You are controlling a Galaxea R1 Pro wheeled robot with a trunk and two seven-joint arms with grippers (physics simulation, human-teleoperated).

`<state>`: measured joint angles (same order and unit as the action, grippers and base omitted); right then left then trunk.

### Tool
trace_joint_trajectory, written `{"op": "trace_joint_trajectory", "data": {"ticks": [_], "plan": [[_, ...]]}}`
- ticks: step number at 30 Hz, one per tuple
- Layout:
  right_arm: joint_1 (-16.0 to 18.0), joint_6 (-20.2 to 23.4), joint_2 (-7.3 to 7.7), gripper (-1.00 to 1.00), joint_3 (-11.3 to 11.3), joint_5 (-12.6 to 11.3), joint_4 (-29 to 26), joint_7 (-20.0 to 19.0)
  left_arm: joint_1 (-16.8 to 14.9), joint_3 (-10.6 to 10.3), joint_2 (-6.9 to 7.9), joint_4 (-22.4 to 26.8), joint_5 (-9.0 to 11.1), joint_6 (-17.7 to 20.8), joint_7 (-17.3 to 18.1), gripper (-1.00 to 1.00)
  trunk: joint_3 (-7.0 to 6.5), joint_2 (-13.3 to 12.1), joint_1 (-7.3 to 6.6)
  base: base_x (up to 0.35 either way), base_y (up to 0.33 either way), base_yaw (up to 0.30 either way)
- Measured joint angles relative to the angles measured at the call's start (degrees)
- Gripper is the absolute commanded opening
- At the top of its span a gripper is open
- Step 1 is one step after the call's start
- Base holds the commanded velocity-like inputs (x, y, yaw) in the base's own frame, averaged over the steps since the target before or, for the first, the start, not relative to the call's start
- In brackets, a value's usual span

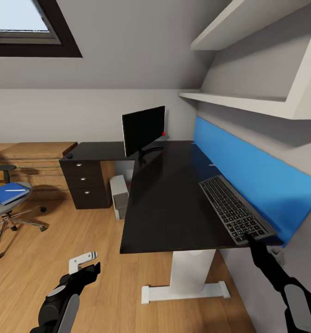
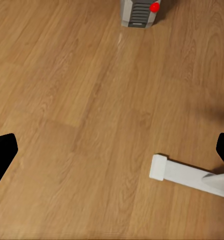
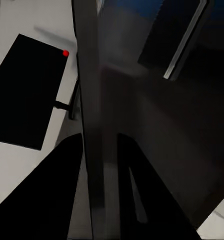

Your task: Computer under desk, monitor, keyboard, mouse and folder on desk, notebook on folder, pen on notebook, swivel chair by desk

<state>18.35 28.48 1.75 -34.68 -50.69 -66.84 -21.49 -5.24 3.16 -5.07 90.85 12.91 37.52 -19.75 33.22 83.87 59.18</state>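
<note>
The right gripper (image 1: 249, 237) is closed on the near end of the keyboard (image 1: 234, 208), its two dark fingers pinching the thin edge, as the right wrist view confirms. The left gripper (image 1: 87, 262) hangs open and empty over the floor (image 1: 81, 231), with its fingers well apart in the left wrist view. The keyboard is a flat, dark grey full-size board held above the glossy black tabletop (image 1: 169, 199), along the blue wall panel (image 1: 248, 166) and well apart from the monitor (image 1: 143, 127), which stands upright on its curved foot at the far part of the tabletop. The computer (image 1: 120, 194), a pale grey tower, stands on the floor under the tabletop beside the dark drawers (image 1: 83, 182). So the monitor and computer look settled, and the keyboard is held over the tabletop but probably needs bringing nearer the monitor. A small dark rounded thing, likely the mouse (image 1: 69, 156), sits at the far corner above the drawers. The blue folder (image 1: 8, 193) lies on the chair (image 1: 7, 208) with the white pen (image 1: 14, 190) across it; the notebook cannot be made out. The folder, notebook, pen, mouse and chair are all left to do.
</note>
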Motion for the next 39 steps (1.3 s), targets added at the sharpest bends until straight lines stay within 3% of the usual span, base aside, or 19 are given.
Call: {"op": "trace_joint_trajectory", "data": {"ticks": [11, 16, 18, 22, 27, 32, 39], "plan": [[-0.6, 0.1, -0.23, -1.00, 1.7, 0.0, -1.2, -0.6, 0.0, -1.0, 0.00, -0.5, 0.0, 0.0, 0.0, 1.00, -1.98, -4.4, -2.42, 0.000, 0.000, 0.013], [-1.2, 0.0, -1.78, -1.00, 3.3, 0.4, -3.9, -0.5, 0.0, -1.0, 0.01, -0.6, -0.1, 0.0, -0.1, 1.00, -1.98, -4.4, -2.42, 0.000, 0.000, 0.151], [-2.0, 0.0, -3.15, -1.00, 4.4, 0.5, -5.7, -0.4, 0.0, -1.0, 0.00, -0.6, -0.1, -0.1, -0.1, 1.00, -1.98, -4.4, -2.42, 0.000, 0.000, 0.245], [-3.0, 0.0, -4.46, -1.00, 7.0, 2.9, -7.6, -0.4, 0.0, -1.0, 0.00, -0.5, -0.1, -0.1, -0.1, 1.00, -1.98, -4.4, -2.43, 0.022, 0.083, 0.264], [-3.5, -0.1, -4.58, -1.00, 8.2, 3.9, -8.0, -0.4, 0.0, -1.0, -0.01, -0.5, 0.0, -0.1, 0.0, 1.00, -1.98, -4.4, -2.43, 0.088, 0.256, 0.112], [-4.1, -0.1, -4.55, -1.00, 10.9, 4.4, -8.0, -0.4, 0.0, -1.0, -0.01, -0.5, -0.1, -0.1, 0.0, 1.00, -1.98, -4.4, -2.43, 0.095, 0.279, 0.016], [-4.3, -0.2, -4.76, -1.00, 11.2, 4.4, -7.9, -0.6, 0.0, -1.0, -0.01, -0.5, -0.1, -0.1, 0.2, 1.00, -1.98, -4.4, -2.43, 0.096, 0.283, 0.001]]}}
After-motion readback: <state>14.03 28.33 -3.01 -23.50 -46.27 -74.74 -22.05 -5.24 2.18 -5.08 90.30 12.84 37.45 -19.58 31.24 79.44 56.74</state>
